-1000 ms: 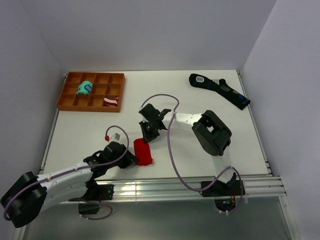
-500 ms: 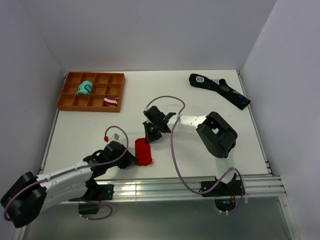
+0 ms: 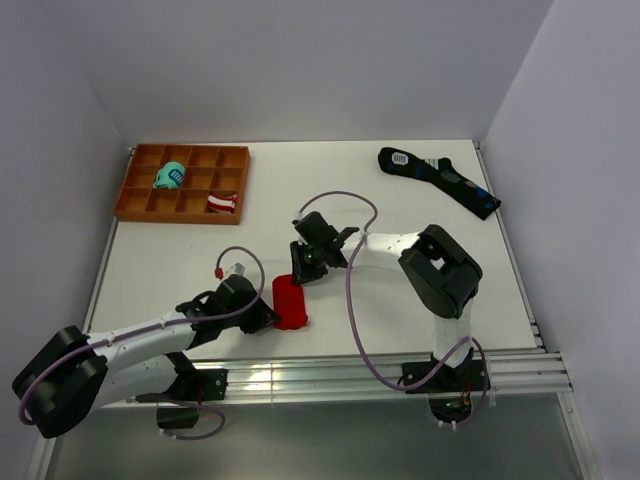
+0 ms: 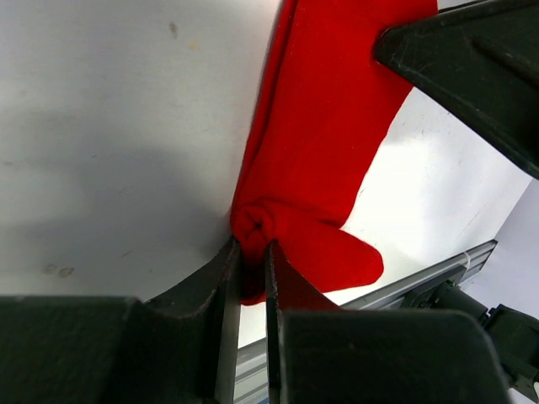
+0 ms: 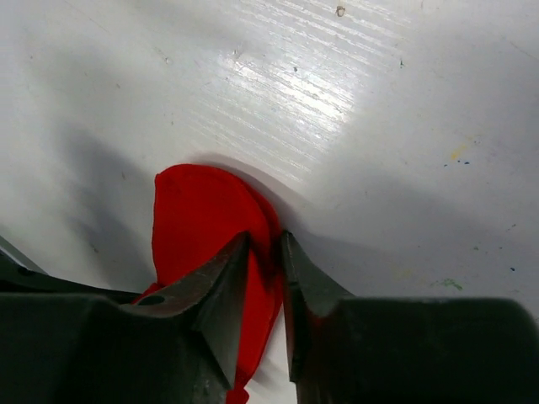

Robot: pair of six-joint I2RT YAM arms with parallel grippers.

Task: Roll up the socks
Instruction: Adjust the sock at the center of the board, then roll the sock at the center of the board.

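Note:
The red socks (image 3: 289, 302) lie as a short folded strip near the table's front edge, between both grippers. My left gripper (image 3: 263, 313) is at their near left side. In the left wrist view my left gripper (image 4: 253, 250) is shut on a bunched fold of the socks (image 4: 328, 126). My right gripper (image 3: 300, 273) is at their far end. In the right wrist view my right gripper (image 5: 266, 246) is slightly open at the rounded edge of the socks (image 5: 198, 219). No white motif shows.
An orange compartment tray (image 3: 140, 186) stands at the back left, holding a teal bundle (image 3: 169, 176) and a red-and-white striped bundle (image 3: 221, 203). Long black socks with blue marks (image 3: 440, 178) lie at the back right. The metal front rail (image 3: 350, 368) runs just in front of the red socks.
My right gripper has shifted slightly at the far end of the red socks and started to open. My left arm has shifted slightly right, still holding the socks.

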